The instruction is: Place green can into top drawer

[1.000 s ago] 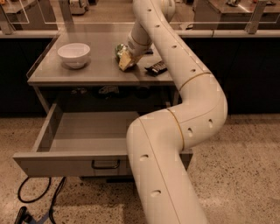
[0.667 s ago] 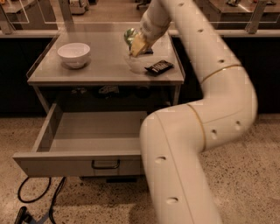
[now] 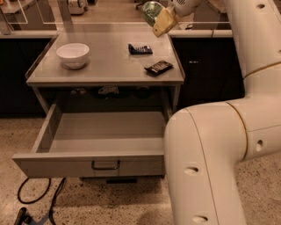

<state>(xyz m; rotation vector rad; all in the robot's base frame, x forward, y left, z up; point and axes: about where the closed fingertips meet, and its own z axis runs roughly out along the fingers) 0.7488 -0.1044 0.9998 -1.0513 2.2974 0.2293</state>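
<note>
The green can point(image 3: 151, 10) hangs high at the top of the camera view, lifted well off the table and above its back right corner. My gripper point(image 3: 159, 19) is shut on it, with a tan fingertip point(image 3: 163, 24) showing just under the can. The top drawer point(image 3: 105, 134) stands pulled open below the tabletop, its grey inside bare and its dark wire handle point(image 3: 105, 165) at the front centre. My white arm fills the right side and hides the drawer's right end.
A white bowl point(image 3: 73, 54) sits on the left of the grey table point(image 3: 109, 72). Two flat dark snack packets point(image 3: 140, 48) point(image 3: 158, 67) lie toward the right. Black cables point(image 3: 37, 197) trail on the speckled floor at lower left.
The gripper has lifted the green can off the table, up and to the right. The can has moved away, so the second snack packet now shows.
</note>
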